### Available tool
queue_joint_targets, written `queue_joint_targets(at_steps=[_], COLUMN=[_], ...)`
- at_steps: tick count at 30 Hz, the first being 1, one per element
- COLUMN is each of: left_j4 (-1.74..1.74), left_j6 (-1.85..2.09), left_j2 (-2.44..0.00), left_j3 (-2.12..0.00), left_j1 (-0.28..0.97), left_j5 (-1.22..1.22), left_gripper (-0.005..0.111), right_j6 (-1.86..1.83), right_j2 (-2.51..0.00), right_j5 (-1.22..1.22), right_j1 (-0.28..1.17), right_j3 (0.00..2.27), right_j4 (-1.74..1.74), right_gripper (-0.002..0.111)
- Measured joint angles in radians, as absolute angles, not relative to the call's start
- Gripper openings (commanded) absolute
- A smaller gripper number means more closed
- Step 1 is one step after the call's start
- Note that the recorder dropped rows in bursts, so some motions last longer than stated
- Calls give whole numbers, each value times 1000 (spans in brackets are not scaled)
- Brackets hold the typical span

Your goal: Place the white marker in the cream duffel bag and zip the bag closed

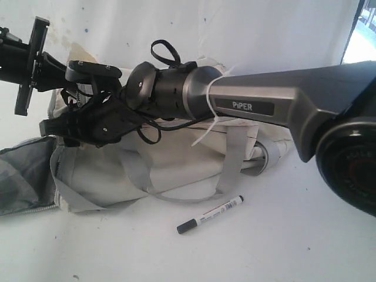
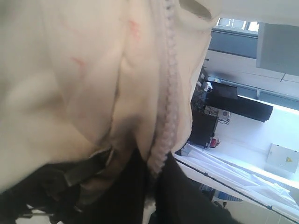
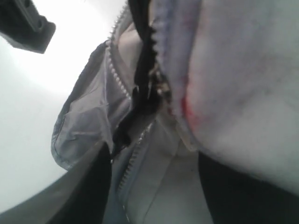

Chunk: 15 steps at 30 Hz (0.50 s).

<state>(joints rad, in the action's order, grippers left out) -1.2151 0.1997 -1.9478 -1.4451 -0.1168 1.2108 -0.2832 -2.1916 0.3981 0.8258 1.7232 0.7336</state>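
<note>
Now pinches cream duffel bag (image 1: 176,167) in left hand (image 2: 140,179), spreads right hand (image 3: 159,182) open at zipper (image 3: 119,79); risks fabric slipping, mouth closing before white marker (image 1: 210,215) enters.

Exterior: close, looking down across right arm (image 1: 276,100) toward cream duffel bag (image 1: 176,167). Wrist views: pressed against same bag's fabric.

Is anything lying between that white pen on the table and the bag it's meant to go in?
Between the white marker and the cream duffel bag lies only the bag's own grey strap, looped down onto the table. The right arm stretches across above the bag, not over the marker.
</note>
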Motion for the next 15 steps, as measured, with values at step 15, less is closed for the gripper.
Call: queue_joint_targets(at_steps=[15], left_j4=[-1215], left_j6=[205], left_j2=[-1948], left_j3=[-1445], left_j1=[-117], left_j5=[1211], left_gripper=[0], right_j6=[-280], right_j2=[-2192], right_j5=[451], right_j1=[756], right_j3=[1723], right_j4=[735], right_gripper=[52])
